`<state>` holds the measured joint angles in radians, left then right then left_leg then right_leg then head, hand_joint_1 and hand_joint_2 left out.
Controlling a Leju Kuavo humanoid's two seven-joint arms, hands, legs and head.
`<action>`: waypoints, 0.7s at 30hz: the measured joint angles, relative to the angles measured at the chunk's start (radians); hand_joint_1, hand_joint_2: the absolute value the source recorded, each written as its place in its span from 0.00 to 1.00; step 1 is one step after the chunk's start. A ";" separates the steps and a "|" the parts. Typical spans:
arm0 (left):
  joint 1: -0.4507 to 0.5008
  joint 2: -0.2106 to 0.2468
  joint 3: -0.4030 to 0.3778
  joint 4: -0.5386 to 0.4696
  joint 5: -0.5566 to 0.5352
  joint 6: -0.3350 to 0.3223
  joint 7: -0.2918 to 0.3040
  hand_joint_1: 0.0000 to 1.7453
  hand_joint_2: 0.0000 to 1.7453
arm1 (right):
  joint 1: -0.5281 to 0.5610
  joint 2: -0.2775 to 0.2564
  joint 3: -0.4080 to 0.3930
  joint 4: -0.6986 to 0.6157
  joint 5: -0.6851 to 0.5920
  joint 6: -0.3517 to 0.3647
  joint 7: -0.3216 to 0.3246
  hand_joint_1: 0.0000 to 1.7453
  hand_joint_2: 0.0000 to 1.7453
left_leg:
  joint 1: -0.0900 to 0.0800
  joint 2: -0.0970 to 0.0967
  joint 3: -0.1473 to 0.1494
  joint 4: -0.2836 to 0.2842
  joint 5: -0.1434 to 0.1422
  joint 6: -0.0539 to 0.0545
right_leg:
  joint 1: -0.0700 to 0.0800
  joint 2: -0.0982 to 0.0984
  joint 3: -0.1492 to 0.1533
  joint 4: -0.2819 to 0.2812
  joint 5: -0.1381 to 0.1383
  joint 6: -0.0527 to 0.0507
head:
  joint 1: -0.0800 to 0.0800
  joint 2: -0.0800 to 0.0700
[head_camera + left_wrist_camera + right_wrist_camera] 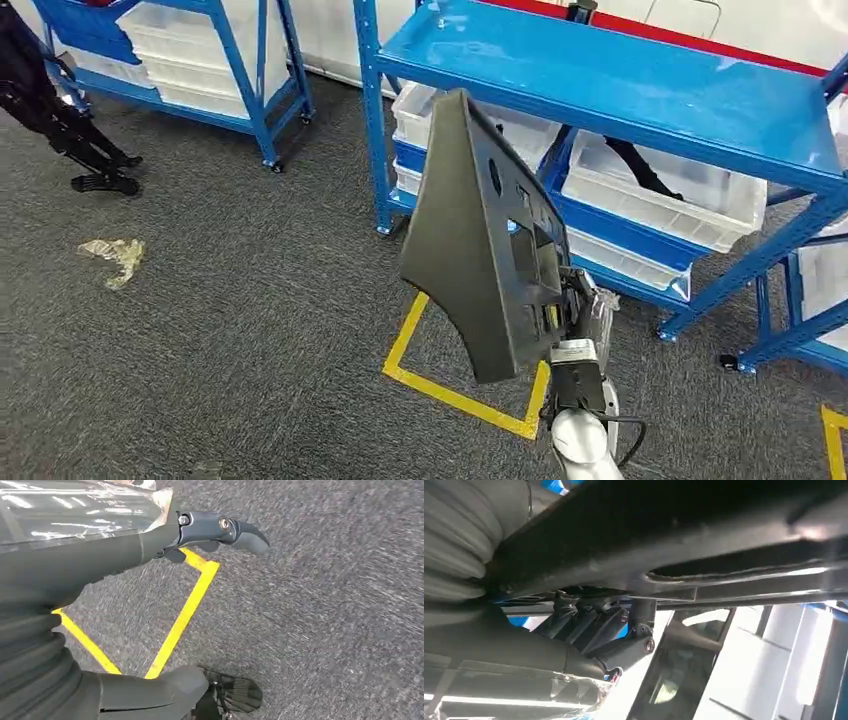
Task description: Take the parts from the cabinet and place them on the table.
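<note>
In the head view you see the right hand (pixel 578 318) raised at about 5 o'clock from picture centre, fingers clamped on the lower edge of the part (pixel 485 235), a large dark grey moulded panel with several cut-outs. The part stands nearly upright, tilted slightly, its narrow end at 12 o'clock and its broad end at 6 o'clock, held clear of the floor (pixel 230 320). Behind it, from 12 to 3 o'clock, stands the cabinet (pixel 620 80), a blue steel rack with a bare blue top shelf; white bins (pixel 660 200) sit on its lower level, and one bin holds a dark strap-like item you cannot identify. A second blue rack (pixel 240 60) with white trays stands at 11 o'clock, well apart. A yellow tape (pixel 440 385) outline lies on the grey carpeted floor directly under the part. A crumpled scrap (pixel 115 258) lies on the floor at 9 o'clock, and a dark stand foot (pixel 100 170) sits at 10 o'clock. In the right wrist view the dark fingers (pixel 589 627) curl against the part's (pixel 684 540) underside, with white panels, a dark pane and bits of blue behind. In the left wrist view the left hand (pixel 150 545) hangs above the floor (pixel 325 605) and the tape (pixel 185 615); its fingers (pixel 225 530) are extended and spread from the thumb (pixel 165 685), holding nothing.
</note>
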<state>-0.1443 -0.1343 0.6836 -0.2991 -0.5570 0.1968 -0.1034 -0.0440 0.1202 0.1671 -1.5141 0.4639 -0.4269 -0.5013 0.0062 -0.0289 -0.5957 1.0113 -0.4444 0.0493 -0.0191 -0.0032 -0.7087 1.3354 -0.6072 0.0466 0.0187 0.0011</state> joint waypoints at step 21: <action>-0.012 -0.011 -0.006 -0.003 -0.032 0.011 0.000 0.00 1.00 | -0.013 0.020 -0.010 0.008 0.030 0.011 -0.003 1.00 1.00 | 0.001 0.084 -0.001 0.009 -0.014 -0.052 | 0.008 -0.050 0.152 -0.323 0.130 -0.015 | -0.010 0.000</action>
<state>-0.1558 -0.1453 0.6779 -0.3021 -0.5890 0.2083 -0.1034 -0.0569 0.1400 0.1575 -1.5065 0.4936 -0.4158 -0.5043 0.0075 0.0553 -0.5970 1.0204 -0.4580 -0.0028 -0.0112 -0.0530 -0.5571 1.0127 -0.4767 0.0314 0.0087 0.0011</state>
